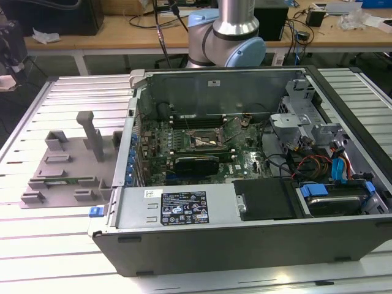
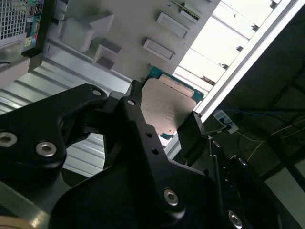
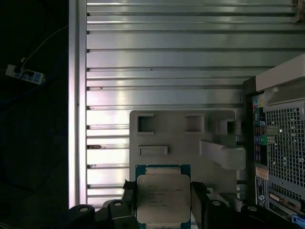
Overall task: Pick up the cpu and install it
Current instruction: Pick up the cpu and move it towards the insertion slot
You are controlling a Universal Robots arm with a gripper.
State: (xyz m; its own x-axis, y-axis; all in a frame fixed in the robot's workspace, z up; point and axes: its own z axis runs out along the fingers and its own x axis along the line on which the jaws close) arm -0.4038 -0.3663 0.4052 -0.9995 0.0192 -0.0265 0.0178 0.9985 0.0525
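Observation:
The cpu (image 3: 163,198) is a small square chip with a silver-grey metal top on a green base. It sits between the two black fingers of my gripper (image 3: 163,194), which is shut on its opposite edges. In the second wrist view the cpu (image 2: 169,107) is likewise clamped in the gripper (image 2: 164,115), held in the air above the ribbed metal table, near the grey tray (image 2: 143,24). In the exterior view the arm (image 1: 226,30) stands behind the open computer case (image 1: 245,226). The motherboard socket (image 1: 204,142) lies inside the case, near its middle.
The grey tray (image 1: 61,165) with raised blocks lies on the table at the exterior view's left of the case. Cables, drive bays (image 1: 334,196) and a metal bracket (image 1: 288,125) crowd the case's right part. The table's edge (image 3: 72,105) borders a dark floor with a power strip (image 3: 21,74).

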